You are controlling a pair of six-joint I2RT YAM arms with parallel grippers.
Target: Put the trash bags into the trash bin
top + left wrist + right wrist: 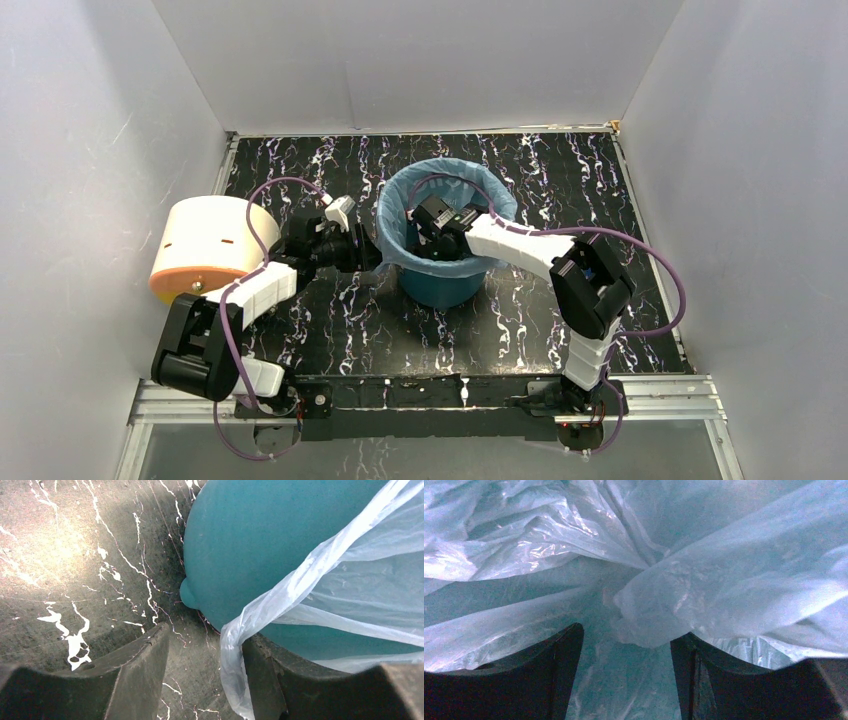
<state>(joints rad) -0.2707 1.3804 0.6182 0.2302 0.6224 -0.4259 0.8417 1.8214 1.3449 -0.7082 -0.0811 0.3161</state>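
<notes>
The teal trash bin (pixel 440 285) stands upright at mid-table. The light-blue trash bag (pixel 452 168) lines it, with its edge folded over the rim. My left gripper (pixel 366 256) sits just outside the bin's left wall (pixel 260 545) and is open (pixel 206 635). A hanging edge of the bag (pixel 234 670) lies against the inner face of its right finger (pixel 272 680), and a wide gap shows to the other finger. My right gripper (pixel 438 236) reaches down inside the bin. It is open (pixel 631 632) over crumpled bag film (pixel 724 580), with nothing pinched.
A cream cylinder with an orange end (pixel 205 245) lies at the left of the black marbled table (pixel 330 330), close behind my left arm. White walls enclose the back and both sides.
</notes>
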